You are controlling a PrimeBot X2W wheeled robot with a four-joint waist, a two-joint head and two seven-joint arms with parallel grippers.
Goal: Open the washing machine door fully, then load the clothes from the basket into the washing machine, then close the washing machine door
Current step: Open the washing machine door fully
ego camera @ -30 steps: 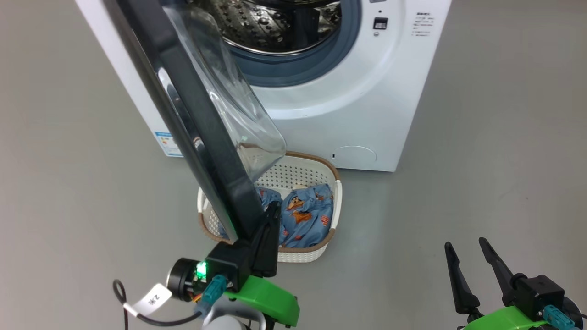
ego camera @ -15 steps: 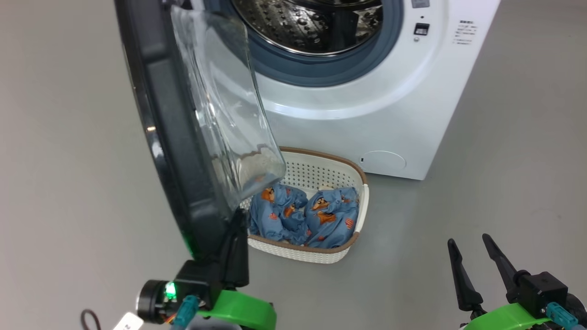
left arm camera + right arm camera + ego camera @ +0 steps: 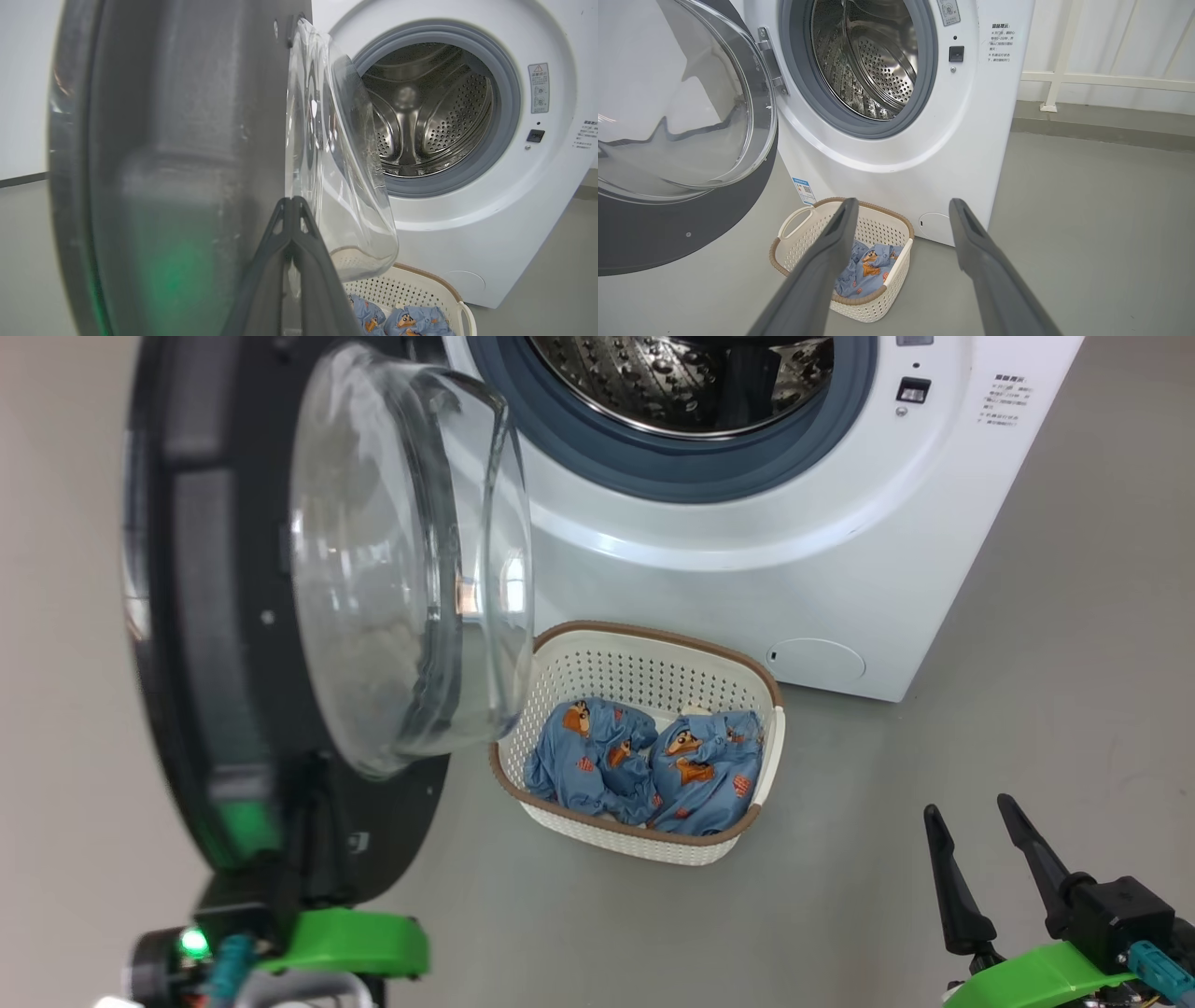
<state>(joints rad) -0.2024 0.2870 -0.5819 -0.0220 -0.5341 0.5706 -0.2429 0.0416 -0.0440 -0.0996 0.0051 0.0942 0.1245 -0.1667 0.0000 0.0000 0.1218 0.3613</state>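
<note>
Washing machine door (image 3: 196, 616): black ring, clear glass bowl, standing wide left of the washing machine (image 3: 747, 569). Left gripper (image 3: 292, 200) pinched closed, empty, at door's lower rim; right gripper (image 3: 968, 805) fingers spread, empty

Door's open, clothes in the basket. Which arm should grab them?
Right, probably. The right gripper is open and free, and its view looks straight at the clothes in the basket. The left gripper is shut at the lower edge of the door.
</note>
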